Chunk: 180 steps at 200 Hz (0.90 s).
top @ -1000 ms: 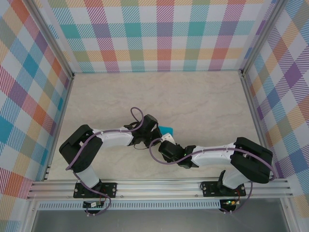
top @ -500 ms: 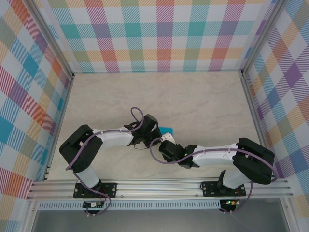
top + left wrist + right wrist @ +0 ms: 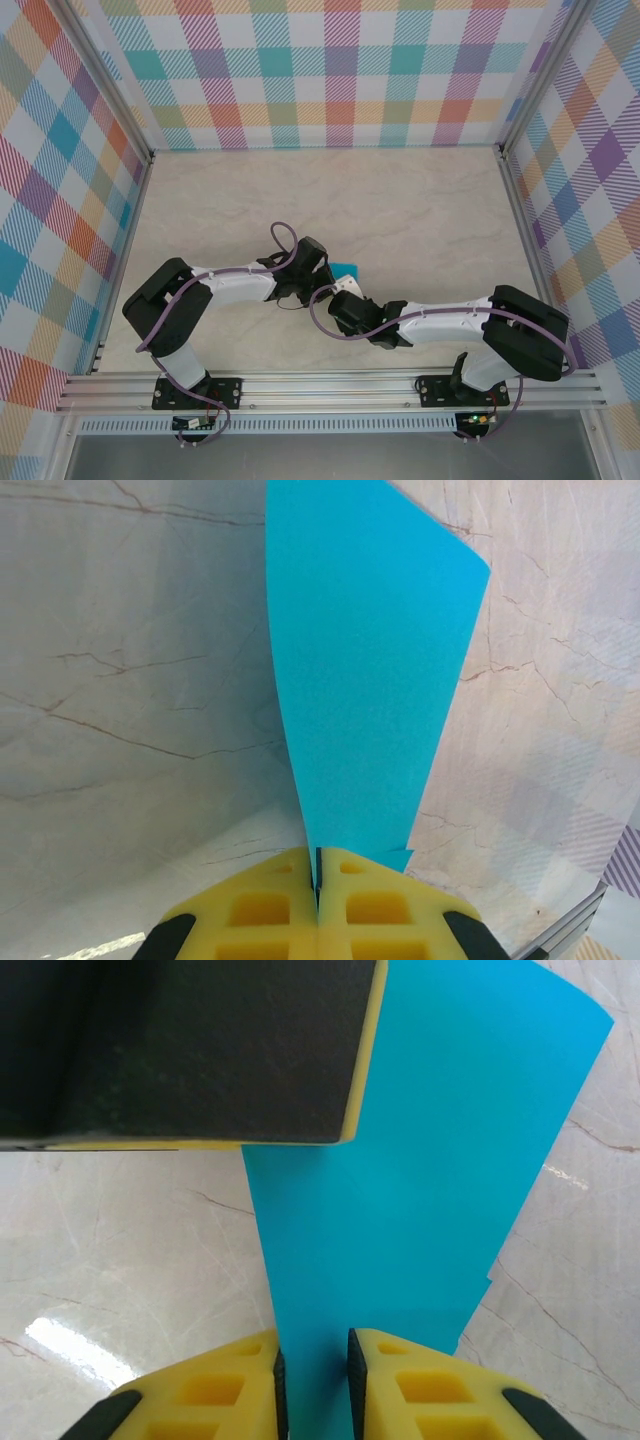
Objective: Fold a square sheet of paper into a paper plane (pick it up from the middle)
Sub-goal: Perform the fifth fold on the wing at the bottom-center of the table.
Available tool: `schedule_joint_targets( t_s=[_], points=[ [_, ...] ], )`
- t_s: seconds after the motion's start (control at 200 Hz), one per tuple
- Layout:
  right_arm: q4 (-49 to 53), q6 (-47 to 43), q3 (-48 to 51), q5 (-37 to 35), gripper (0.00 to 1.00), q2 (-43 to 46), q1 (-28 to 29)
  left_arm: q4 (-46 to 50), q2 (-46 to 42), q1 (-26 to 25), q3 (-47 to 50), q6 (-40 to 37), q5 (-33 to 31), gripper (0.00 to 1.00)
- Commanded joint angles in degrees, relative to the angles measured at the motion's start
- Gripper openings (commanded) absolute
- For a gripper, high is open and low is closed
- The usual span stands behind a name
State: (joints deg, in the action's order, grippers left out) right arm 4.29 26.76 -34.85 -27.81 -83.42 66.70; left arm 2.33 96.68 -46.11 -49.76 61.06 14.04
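We clamp the paper plane (image 3: pixel 365 680) in our left pincer (image 3: pixel 317 868); our right pincer (image 3: pixel 313 1360), slightly parted, straddles its six o'clock end.

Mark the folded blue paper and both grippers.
folded blue paper (image 3: pixel 370 680), left wrist view, middle of its face.
left gripper (image 3: pixel 317 868), left wrist view, seam between the shut jaws.
right gripper (image 3: pixel 313 1355), right wrist view, gap between its jaw tips.

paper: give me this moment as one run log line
left tool: shut on paper | right tool: slightly open, paper in gap | stage: mid-fold
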Motion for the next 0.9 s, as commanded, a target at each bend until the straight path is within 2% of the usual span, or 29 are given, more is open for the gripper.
schedule_joint_targets(
  t_s=[0.0,0.09,0.235,0.37,0.49,0.635,0.895],
  points=[
    [-2.7,0.3,-1.6,1.3,0.21,0.0,1.2,0.6,-1.5,-0.7,-1.7,0.0,0.3,0.00],
    [-2.4,0.8,-1.7,1.2,0.17,-0.6,1.2,0.6,-1.7,-0.7,-1.7,0.0,0.1,0.01],
    [-2.3,1.4,-1.4,1.5,0.17,-1.1,1.2,1.1,-1.9,-0.8,-1.9,0.0,-0.2,0.02],
    [-3.2,2.9,-0.5,1.8,0.14,-1.1,1.2,2.1,-2.1,-0.8,-2.3,-0.1,-0.6,0.08],
    [-4.4,5.1,1.1,1.8,0.07,-0.5,1.2,3.4,-3.6,-0.8,-2.1,-0.3,-2.1,0.22],
    [-8.8,7.3,4.5,3.7,0.07,1.8,1.0,6.7,-6.7,-0.5,-2.1,-1.0,-5.4,0.37],
    [-19.9,8.9,11.2,15.5,0.08,5.2,-3.6,10.4,-12.7,-0.4,-0.1,-0.4,-11.7,0.42]
  ],
)
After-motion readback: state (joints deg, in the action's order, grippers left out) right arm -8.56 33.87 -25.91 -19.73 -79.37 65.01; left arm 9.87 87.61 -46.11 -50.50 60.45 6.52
